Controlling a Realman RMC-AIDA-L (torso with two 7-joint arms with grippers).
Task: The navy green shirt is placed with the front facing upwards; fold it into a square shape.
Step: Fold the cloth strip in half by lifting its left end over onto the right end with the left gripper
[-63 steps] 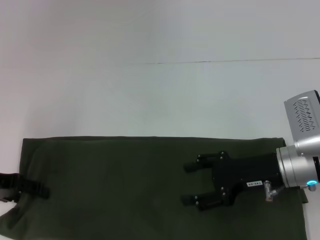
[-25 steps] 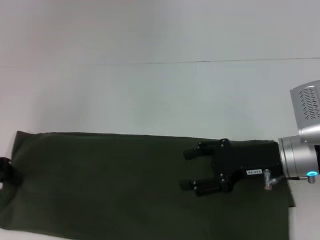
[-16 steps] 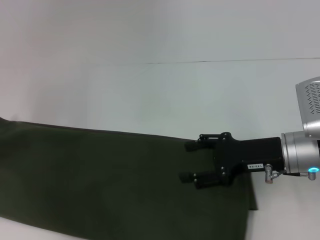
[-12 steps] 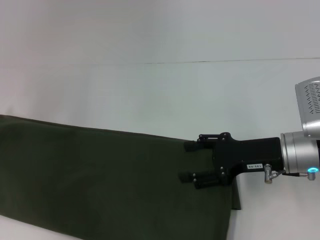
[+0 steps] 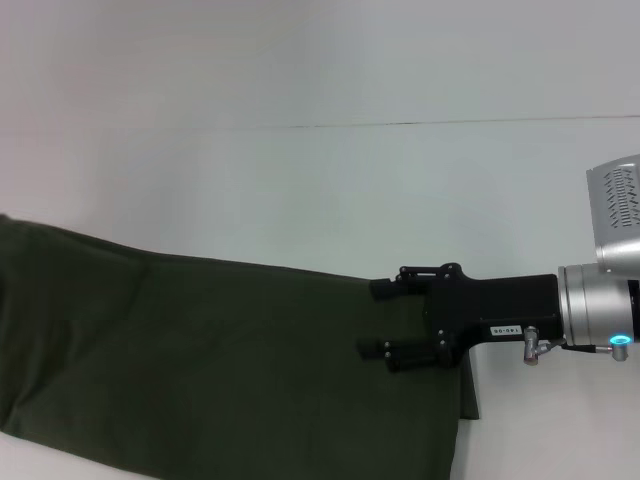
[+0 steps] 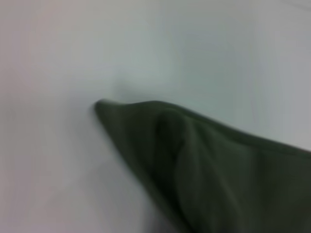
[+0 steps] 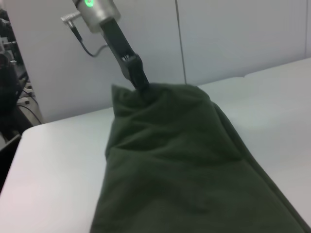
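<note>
Jaws of right gripper (image 5: pixel 378 320) splayed, hovering above the navy green shirt (image 5: pixel 220 370) on desk (image 5: pixel 300 180); left gripper (image 7: pixel 143 87) clamps its far end. Keep tension even, crease straight.

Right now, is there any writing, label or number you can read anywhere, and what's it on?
Right gripper: a small white label on its black body, print too small to read.
Navy green shirt: no lettering or tag shows on the folded cloth.
White table: no text.
</note>
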